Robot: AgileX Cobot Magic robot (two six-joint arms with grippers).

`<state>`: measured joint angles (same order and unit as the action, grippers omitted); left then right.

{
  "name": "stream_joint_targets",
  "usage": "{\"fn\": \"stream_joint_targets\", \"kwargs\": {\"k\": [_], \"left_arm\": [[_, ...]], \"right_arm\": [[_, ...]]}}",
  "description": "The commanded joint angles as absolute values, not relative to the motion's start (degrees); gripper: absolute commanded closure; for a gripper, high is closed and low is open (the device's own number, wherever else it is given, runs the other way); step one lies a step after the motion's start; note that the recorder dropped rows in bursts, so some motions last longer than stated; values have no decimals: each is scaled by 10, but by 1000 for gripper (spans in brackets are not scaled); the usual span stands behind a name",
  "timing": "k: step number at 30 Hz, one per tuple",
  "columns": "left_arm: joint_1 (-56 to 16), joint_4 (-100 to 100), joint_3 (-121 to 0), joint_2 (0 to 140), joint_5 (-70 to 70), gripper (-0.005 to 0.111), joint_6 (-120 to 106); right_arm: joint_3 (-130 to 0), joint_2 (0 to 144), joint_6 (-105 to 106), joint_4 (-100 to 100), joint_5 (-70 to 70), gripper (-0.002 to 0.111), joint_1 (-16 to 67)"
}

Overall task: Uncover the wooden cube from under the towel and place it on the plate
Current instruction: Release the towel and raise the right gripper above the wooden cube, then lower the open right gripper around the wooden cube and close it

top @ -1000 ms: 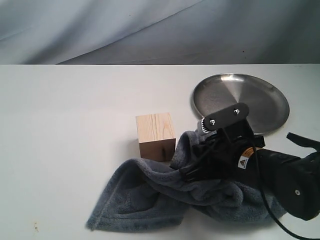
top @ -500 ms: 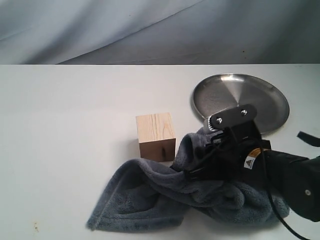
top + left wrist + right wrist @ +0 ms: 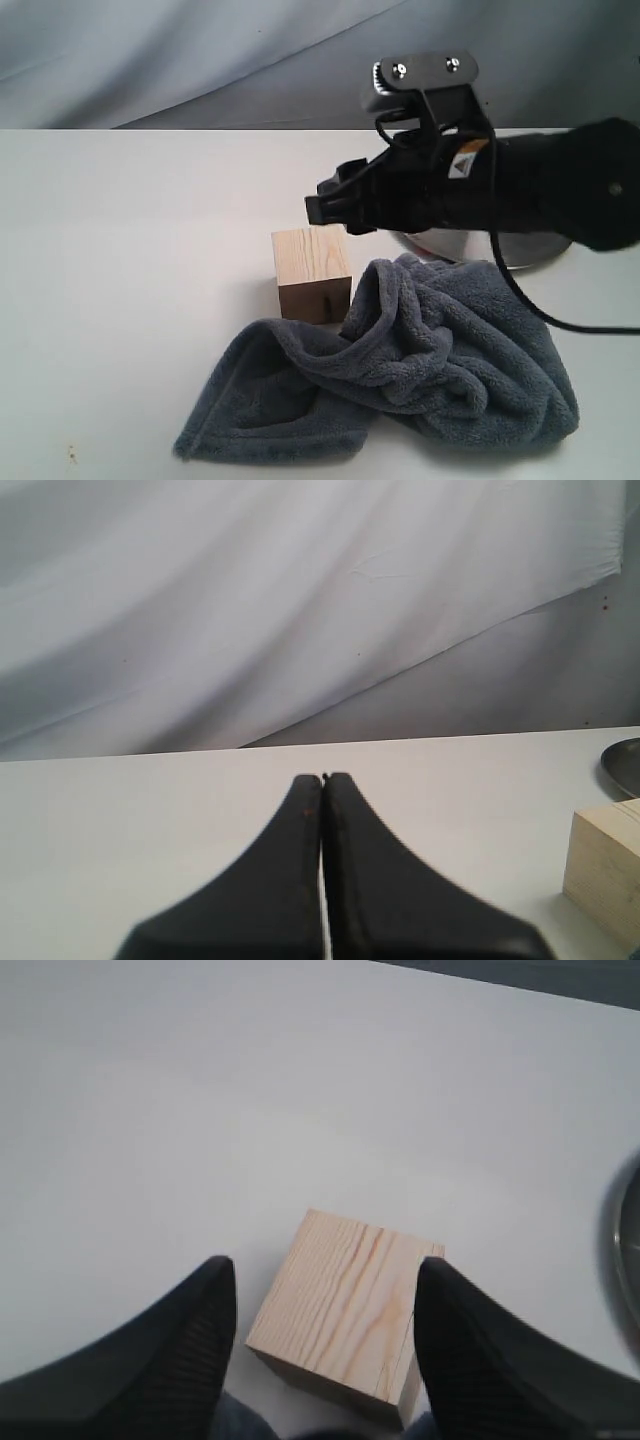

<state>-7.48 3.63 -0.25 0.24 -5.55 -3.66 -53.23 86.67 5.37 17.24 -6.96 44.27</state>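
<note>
The wooden cube (image 3: 311,272) stands uncovered on the white table, pale with clear grain. The grey-blue towel (image 3: 420,370) lies crumpled beside it, its edge touching the cube's lower right side. My right gripper (image 3: 318,208) hovers above the cube; in the right wrist view it (image 3: 326,1262) is open, one finger on each side of the cube (image 3: 345,1305), holding nothing. The steel plate (image 3: 530,257) is mostly hidden behind the right arm. In the left wrist view my left gripper (image 3: 322,780) is shut and empty, with the cube (image 3: 605,865) off to one side.
A grey cloth backdrop (image 3: 200,60) hangs behind the table. The plate's rim (image 3: 622,767) shows at the edge of the left wrist view. The white tabletop (image 3: 130,250) stretches to the left of the cube.
My right gripper has let go of the towel, risen, and moved back and left to above the cube. The towel has settled in a heap. The cube has not moved.
</note>
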Motion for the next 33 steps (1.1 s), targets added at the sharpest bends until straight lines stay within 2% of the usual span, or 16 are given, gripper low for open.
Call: {"fn": "stream_joint_targets", "kwargs": {"k": [1, 4, 10, 15, 18, 24, 33], "left_arm": [[-74, 38, 0, 0, -49, 107, -35], [-74, 38, 0, 0, -49, 107, -35], [-74, 38, 0, 0, -49, 107, -35], [-74, 38, 0, 0, -49, 107, -35], [-74, 38, 0, 0, -49, 107, -35], [-74, 38, 0, 0, -49, 107, -35], [-74, 38, 0, 0, -49, 107, -35]], "right_arm": [[-600, 930, 7, 138, -163, 57, 426], [-645, 979, -3, 123, -232, 55, 425], [-731, 1049, 0, 121, -347, 35, 425], [-798, 1079, -5, 124, -417, 34, 425], [-826, 1091, -25, 128, -422, 34, 425], [-870, 1122, -51, 126, -426, 19, 425], [-918, 1158, -153, 71, -431, 18, 441]]}}
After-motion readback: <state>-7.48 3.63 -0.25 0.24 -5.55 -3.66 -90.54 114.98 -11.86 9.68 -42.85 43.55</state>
